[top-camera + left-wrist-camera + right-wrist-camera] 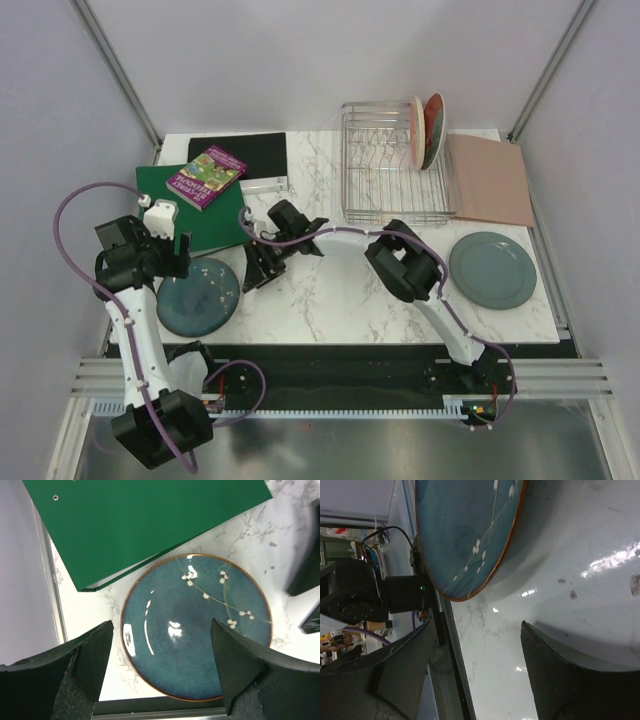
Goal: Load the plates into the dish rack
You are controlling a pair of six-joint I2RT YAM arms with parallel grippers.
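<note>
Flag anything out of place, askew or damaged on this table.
Nothing is spilled or broken. The green binder with a book on it is the odd item among dishes, its corner close to the teal plate, which lies near the table's front edge. Two plates lean in the dish rack.

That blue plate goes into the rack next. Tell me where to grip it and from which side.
I'd grip the blue plate by its rim on the right side, coming in low from the right. It lies flat, so only the upturned rim offers a hold, and the green binder crowds its far-left edge.
</note>
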